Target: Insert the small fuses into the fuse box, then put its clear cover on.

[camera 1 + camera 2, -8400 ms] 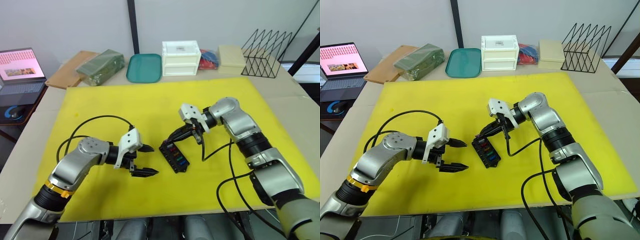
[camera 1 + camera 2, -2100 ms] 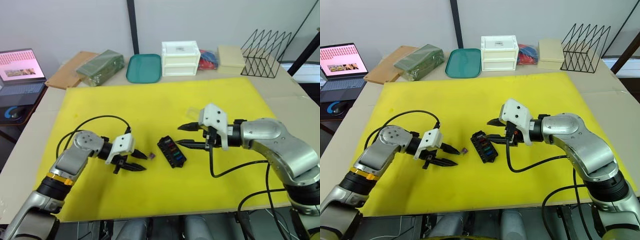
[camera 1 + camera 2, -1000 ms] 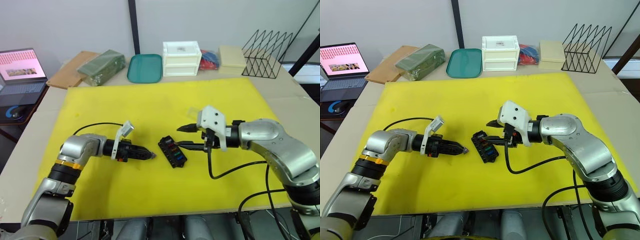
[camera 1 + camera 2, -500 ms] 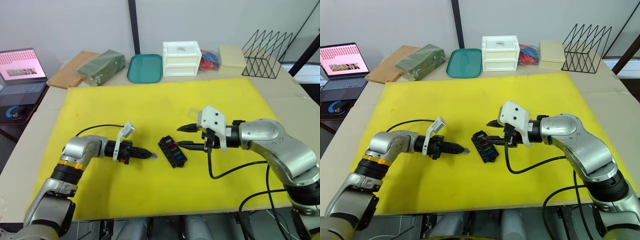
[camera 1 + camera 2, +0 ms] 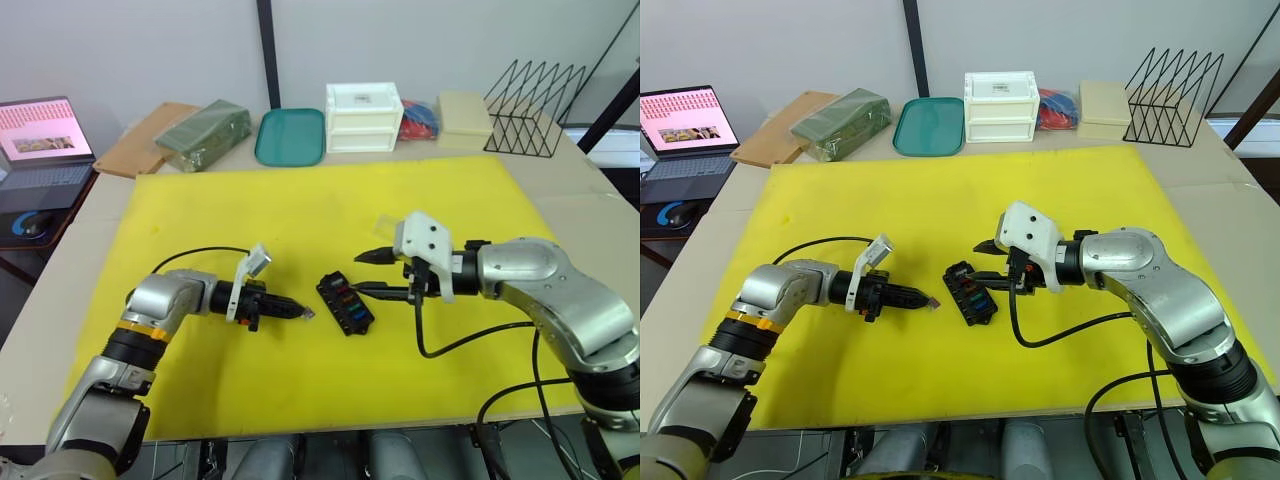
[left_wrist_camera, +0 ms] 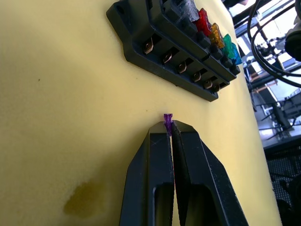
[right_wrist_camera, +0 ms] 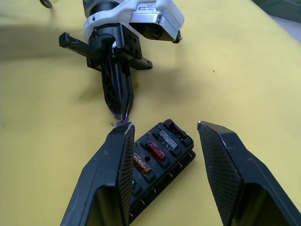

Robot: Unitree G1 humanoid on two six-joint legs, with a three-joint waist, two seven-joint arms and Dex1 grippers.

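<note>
Now five seated fuses [image 6: 216, 33], one purple fuse [image 6: 167, 118] pinched.

The fuse box [image 6: 169, 47] is matt black plastic with translucent fuses [image 6: 214, 35]; the yellow mat [image 5: 300, 210] is matt foam.

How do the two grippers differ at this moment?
The left gripper is shut on a purple fuse; the right gripper is open and holds nothing. The left sits beside the fuse box; the right hovers over its other end. Both point at the box.
</note>
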